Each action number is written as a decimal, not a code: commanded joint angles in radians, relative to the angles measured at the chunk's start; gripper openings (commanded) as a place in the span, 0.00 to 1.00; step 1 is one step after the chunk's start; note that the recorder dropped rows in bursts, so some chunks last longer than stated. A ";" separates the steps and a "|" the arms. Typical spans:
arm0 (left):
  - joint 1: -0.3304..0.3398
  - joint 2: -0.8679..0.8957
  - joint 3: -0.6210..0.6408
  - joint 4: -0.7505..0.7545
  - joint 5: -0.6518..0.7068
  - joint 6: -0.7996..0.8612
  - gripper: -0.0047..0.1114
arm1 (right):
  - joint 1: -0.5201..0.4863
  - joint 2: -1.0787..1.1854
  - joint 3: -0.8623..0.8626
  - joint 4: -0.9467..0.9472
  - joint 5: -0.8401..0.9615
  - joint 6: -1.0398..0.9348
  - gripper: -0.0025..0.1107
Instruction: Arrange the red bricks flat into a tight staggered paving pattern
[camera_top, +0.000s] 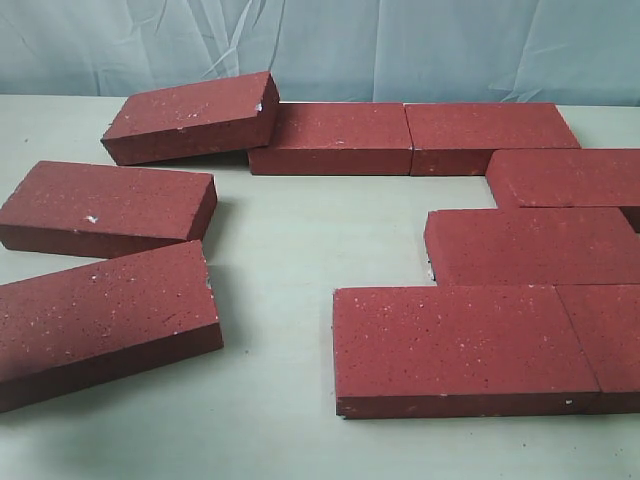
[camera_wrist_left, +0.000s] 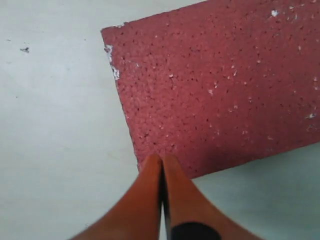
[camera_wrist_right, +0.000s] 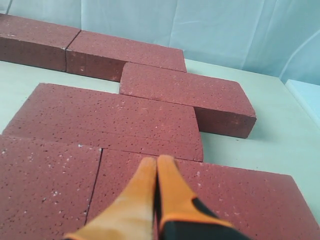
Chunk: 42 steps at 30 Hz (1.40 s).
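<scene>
On the pale green table (camera_top: 290, 240), dark red speckled rectangular paver bricks (camera_top: 465, 345) are set: six flat and staggered toward three o'clock, three loose toward nine. The left gripper (camera_wrist_left: 161, 159) is closed empty by a brick's corner, the right gripper (camera_wrist_right: 157, 160) closed above laid bricks.

We see bright, soft, even light in all views. The bricks (camera_top: 470, 345) throw faint, short shadows on the pale table (camera_top: 280, 250). Close to the lens, the left gripper (camera_wrist_left: 161, 160) and right gripper (camera_wrist_right: 157, 161) blur; brick grain is sharp.
</scene>
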<state>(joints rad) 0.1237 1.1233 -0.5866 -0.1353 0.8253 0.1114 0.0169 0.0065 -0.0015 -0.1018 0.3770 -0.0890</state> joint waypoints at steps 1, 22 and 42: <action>-0.022 0.079 -0.026 -0.007 0.008 0.004 0.04 | -0.004 -0.006 0.001 -0.002 -0.013 -0.004 0.02; 0.054 0.305 -0.097 0.239 -0.059 -0.181 0.04 | -0.004 -0.006 0.001 0.003 -0.011 -0.004 0.02; 0.054 0.535 -0.097 -0.123 -0.015 0.142 0.04 | -0.004 -0.006 0.001 0.003 -0.014 -0.004 0.02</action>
<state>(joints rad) 0.1734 1.6554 -0.6791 -0.1982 0.8017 0.2139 0.0169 0.0065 -0.0015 -0.1000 0.3770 -0.0890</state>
